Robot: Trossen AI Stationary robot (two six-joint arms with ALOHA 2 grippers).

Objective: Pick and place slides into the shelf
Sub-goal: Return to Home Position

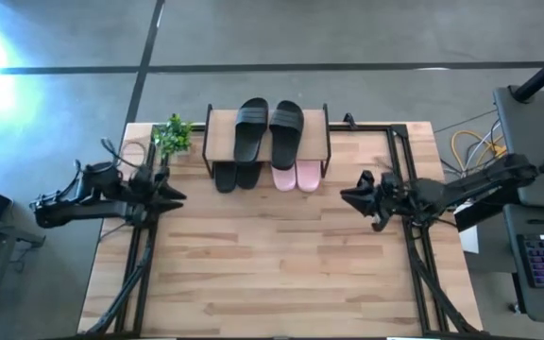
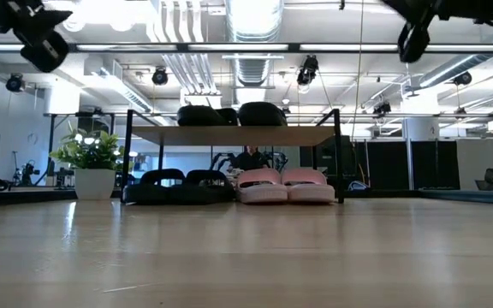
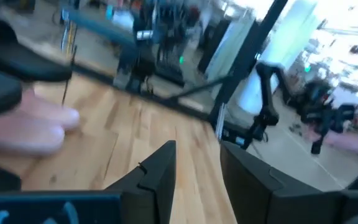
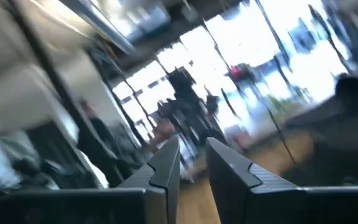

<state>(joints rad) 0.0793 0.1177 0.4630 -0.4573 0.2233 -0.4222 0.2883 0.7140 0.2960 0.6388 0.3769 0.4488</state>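
Overhead, a wooden table [image 1: 281, 274] holds a small shelf [image 1: 220, 132] at its far edge, centred. All six slides are placed. The top black pair [image 1: 268, 128] lies side by side on the shelf's board. Underneath, the lower black pair [image 1: 237, 176] sits on the left and the pink pair [image 1: 297, 177] on the right, touching each other, with their near ends poking out from under the board. A potted plant [image 1: 171, 135] stands just left of the shelf.

The left gripper [image 1: 179, 195] hangs above the table's left edge and the right gripper [image 1: 346, 196] above its right side. Both point inward, well apart from the shelf. In each wrist view the two dark fingers stand a little apart with nothing between them.

The slides look like moulded foam or rubber: probably light, slightly bendy, matte rather than slippery, and not fragile. The broad arched strap seems the natural place to pinch. The sole's edge would be a thinner, flatter second choice. Little seems left to do on the task.
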